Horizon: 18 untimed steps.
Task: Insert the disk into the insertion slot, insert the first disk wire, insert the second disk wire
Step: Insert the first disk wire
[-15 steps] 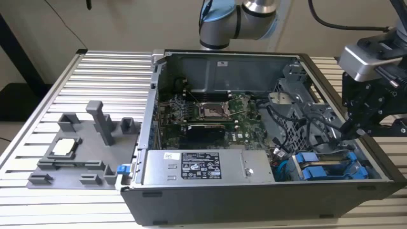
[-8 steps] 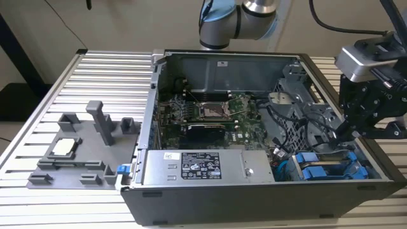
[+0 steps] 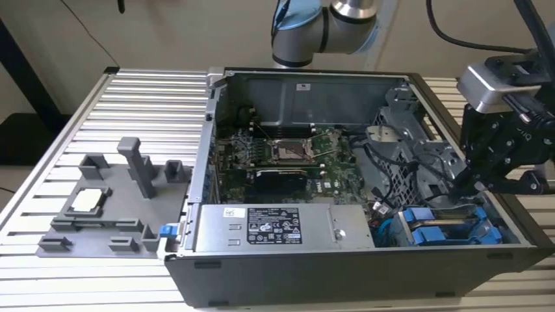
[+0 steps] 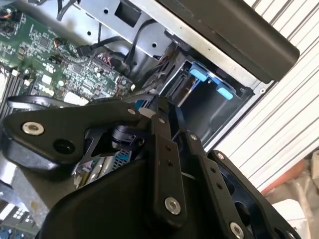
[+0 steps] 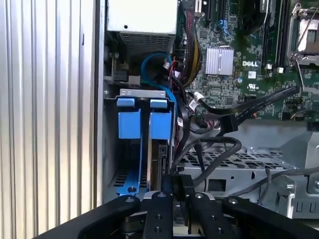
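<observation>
Gripper (image 3: 462,190): exterior view, right of frame, jaws closed on a black wire connector (image 5: 182,185). Disk (image 3: 438,234): blue-bracketed, seated in insertion slot (image 5: 119,181), lower right, just below-left of gripper.

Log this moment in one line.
gripper: low at cage | disk: in cage | case: open

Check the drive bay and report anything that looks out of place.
Nothing looks damaged or spilled. The disk sits straight in the drive cage by the end effector. One black cable hangs loose nearby, its connector apparently unplugged.
</observation>
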### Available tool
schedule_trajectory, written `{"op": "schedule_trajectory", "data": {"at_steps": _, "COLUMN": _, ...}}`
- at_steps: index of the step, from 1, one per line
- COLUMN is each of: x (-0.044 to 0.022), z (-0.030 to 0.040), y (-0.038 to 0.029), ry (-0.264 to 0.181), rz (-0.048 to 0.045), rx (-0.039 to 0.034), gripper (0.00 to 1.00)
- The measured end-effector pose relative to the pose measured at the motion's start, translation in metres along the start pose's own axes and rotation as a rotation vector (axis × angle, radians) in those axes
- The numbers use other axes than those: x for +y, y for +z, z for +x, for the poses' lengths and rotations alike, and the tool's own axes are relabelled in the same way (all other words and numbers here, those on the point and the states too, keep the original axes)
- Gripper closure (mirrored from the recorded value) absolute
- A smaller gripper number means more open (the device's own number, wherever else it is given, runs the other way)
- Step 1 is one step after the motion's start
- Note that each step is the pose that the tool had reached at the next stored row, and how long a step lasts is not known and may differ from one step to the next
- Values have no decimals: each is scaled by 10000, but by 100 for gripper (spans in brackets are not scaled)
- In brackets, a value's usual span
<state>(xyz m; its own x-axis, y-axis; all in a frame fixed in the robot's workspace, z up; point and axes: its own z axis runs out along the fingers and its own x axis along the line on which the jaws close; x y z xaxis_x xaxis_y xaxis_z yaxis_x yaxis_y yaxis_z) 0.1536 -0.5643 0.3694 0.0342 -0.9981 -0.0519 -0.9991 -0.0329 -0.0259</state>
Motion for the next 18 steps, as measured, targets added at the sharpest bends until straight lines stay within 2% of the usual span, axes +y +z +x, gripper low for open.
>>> {"op": "schedule_trajectory", "data": {"at_steps": 7, "x": -6, "z": 66, "y": 73, "ry": 127, "rz": 13, "rx": -237, "gripper": 81}}
{"op": "schedule_trajectory", "data": {"at_steps": 11, "x": -35, "z": 115, "y": 103, "ry": 133, "rz": 19, "rx": -457, "gripper": 81}}
{"op": "schedule_trajectory", "data": {"at_steps": 13, "x": -44, "z": 134, "y": 114, "ry": 134, "rz": 21, "rx": -498, "gripper": 81}}
{"op": "schedule_trajectory", "data": {"at_steps": 18, "x": -73, "z": 145, "y": 161, "ry": 134, "rz": 21, "rx": -505, "gripper": 81}}
